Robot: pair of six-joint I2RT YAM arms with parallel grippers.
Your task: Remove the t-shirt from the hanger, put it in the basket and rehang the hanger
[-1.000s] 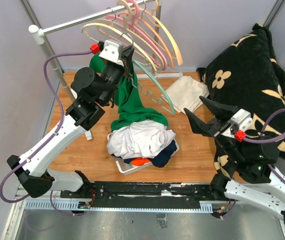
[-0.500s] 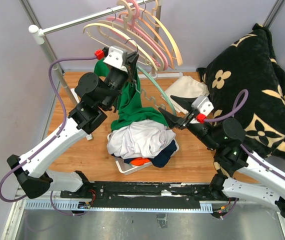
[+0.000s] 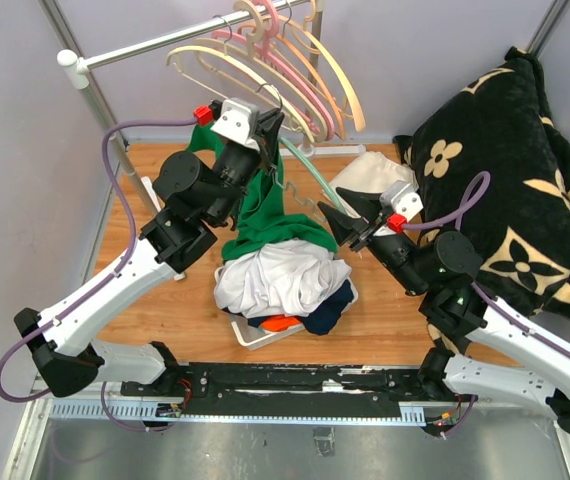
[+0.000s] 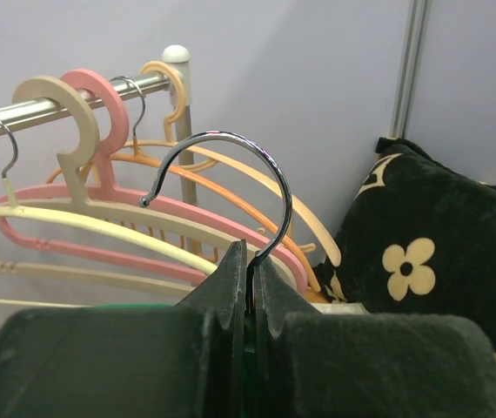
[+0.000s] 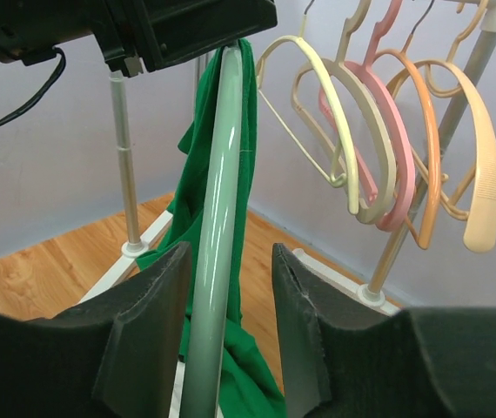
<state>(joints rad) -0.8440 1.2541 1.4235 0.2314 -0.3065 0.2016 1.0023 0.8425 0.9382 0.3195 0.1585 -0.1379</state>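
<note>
Lower centre, left wrist view: my left gripper clenches the hanger hook. Right wrist view: my right gripper, unclenched, straddles the bare hanger arm.

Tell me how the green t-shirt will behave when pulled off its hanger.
Likely floppy: the green t-shirt hangs in soft folds, its lower end resting on the clothes pile. It may snag rather than slide, since fabric wraps the arm of the hanger.

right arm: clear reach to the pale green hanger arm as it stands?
Likely yes: the right gripper, jaws open, straddles the hanger arm with nothing between; the green t-shirt drapes alongside it.
</note>
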